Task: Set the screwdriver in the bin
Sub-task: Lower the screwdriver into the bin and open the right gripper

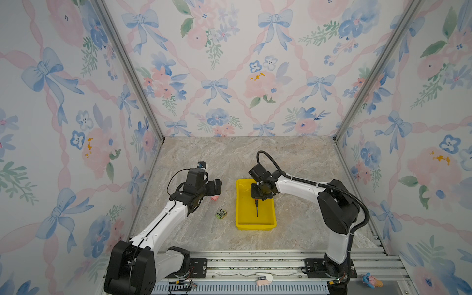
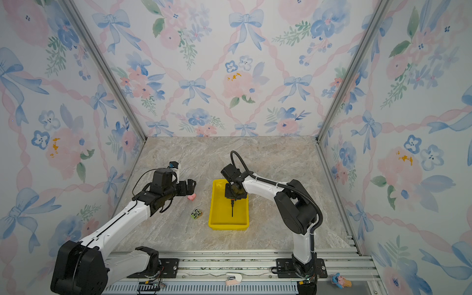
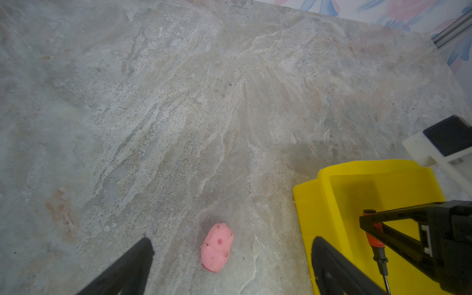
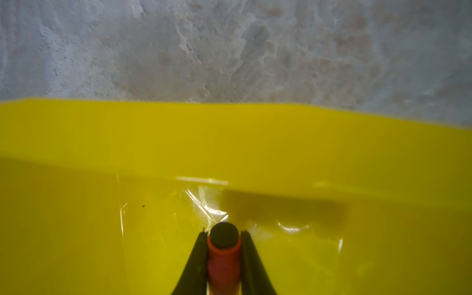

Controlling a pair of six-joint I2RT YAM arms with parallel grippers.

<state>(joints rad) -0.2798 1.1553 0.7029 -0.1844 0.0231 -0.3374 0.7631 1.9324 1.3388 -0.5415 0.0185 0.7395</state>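
Both top views are bright and evenly lit, seemingly from overhead, with only soft shadows on the counter (image 1: 219,158) and wide-angle stretch at the edges. In the right wrist view the bin (image 4: 229,143) has a blurred rim, white glare on its glossy floor and a dark shadow by the wall.
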